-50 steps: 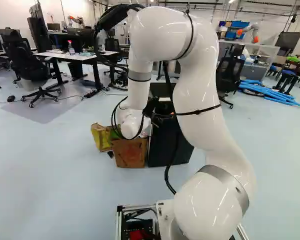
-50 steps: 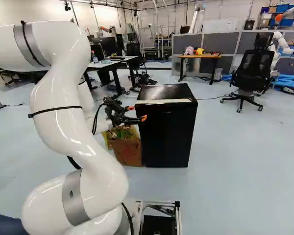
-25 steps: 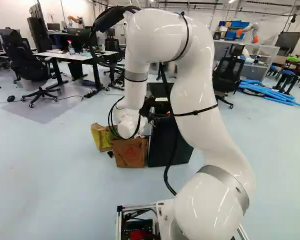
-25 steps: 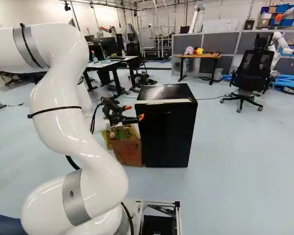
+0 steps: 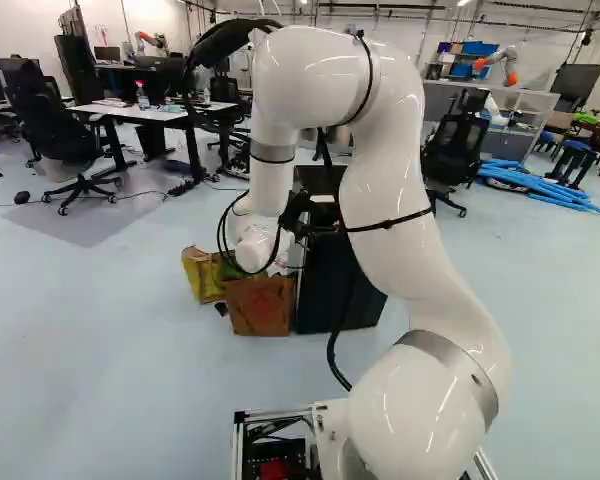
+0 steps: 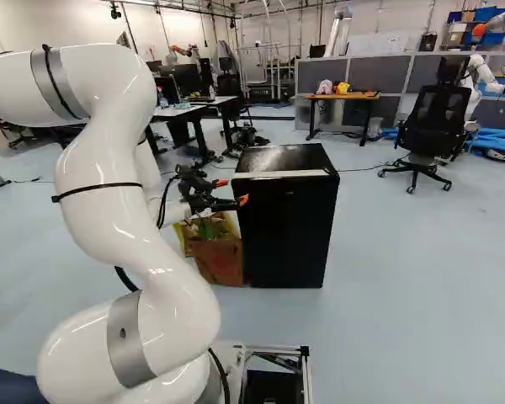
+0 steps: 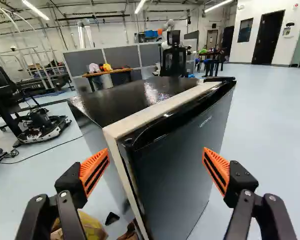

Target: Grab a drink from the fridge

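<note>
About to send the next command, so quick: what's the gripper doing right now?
Gripper: open, holding nothing, the fridge just ahead.

A robotics lab (or workshop), judging by another robot (image 6: 483, 77), desks (image 6: 185, 110) and grey partitions (image 6: 404, 76).

Glossy white robot arm (image 6: 109, 231) with smooth, rounded segments, grey bands (image 6: 129, 337) at joints, thin black straps (image 6: 97, 189) and black cables (image 5: 331, 352). The black end effector (image 6: 233, 192) has slotted orange pads (image 7: 91, 165) and silver screws (image 7: 39, 199).
</note>
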